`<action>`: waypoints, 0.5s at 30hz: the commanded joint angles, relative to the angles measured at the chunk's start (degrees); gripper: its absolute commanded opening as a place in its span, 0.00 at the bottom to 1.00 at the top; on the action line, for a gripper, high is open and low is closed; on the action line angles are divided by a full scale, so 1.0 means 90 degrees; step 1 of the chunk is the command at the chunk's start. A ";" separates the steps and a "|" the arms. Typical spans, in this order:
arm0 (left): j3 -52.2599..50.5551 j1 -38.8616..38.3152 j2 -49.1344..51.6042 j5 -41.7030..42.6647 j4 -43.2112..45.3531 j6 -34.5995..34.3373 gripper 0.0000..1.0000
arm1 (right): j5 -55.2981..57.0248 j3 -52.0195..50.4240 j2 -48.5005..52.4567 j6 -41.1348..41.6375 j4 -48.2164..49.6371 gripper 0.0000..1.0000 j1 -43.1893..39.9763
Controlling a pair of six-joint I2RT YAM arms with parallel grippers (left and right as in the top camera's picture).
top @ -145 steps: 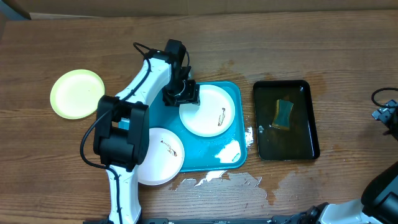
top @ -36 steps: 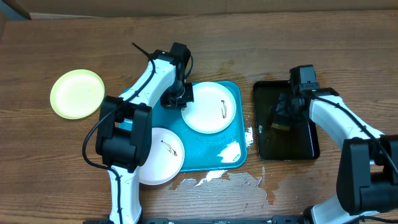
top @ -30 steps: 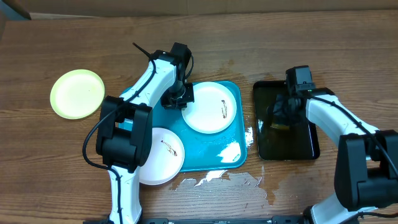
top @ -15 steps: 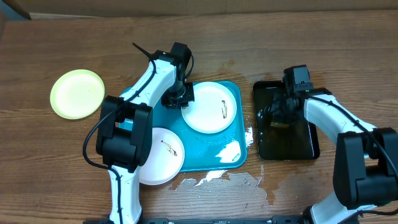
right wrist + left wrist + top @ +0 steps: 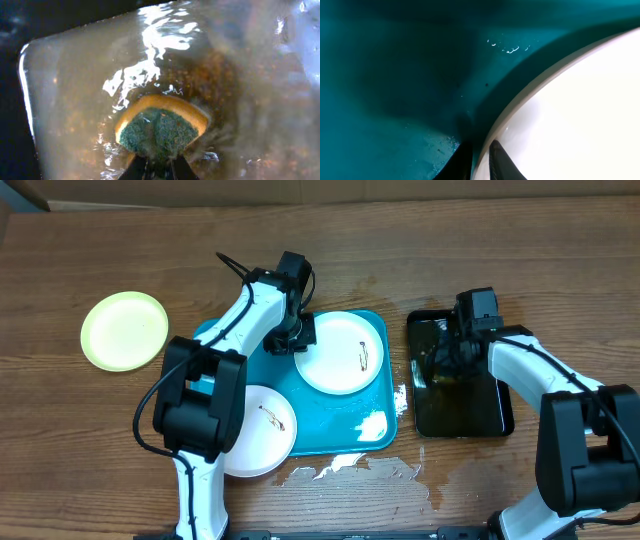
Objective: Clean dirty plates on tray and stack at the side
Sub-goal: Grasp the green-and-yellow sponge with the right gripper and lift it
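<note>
White plate, lying on teal tray, is turning slightly in the clamped left claw, while right claw, newly arrived, is apparently pinching the sponge for wiping.

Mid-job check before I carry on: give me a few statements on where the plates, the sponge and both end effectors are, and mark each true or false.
1. The yellow-green plate lies on the teal tray. False: it lies on the table, left of the tray.
2. The left end effector has its fingers on either side of the rim of the upper white plate. True.
3. The right end effector is at the sponge in the black tray. True.
4. The two white plates are stacked. False: the lower white plate lies apart, at the tray's lower left corner.
5. The black tray is dry. False: it holds liquid.
</note>
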 commanded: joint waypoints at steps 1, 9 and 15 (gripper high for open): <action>-0.0423 -0.0044 0.0253 -0.0095 0.0151 -0.0090 0.14 | -0.0002 0.0112 0.0022 -0.0027 -0.0005 0.29 -0.0005; -0.0432 -0.0044 0.0253 -0.0095 0.0204 -0.0136 0.14 | 0.0002 0.0442 0.0024 -0.0027 -0.0163 0.56 -0.0002; -0.0432 -0.0044 0.0253 -0.0097 0.0214 -0.0134 0.14 | 0.0102 0.0228 0.0027 -0.0027 0.0078 0.57 -0.0002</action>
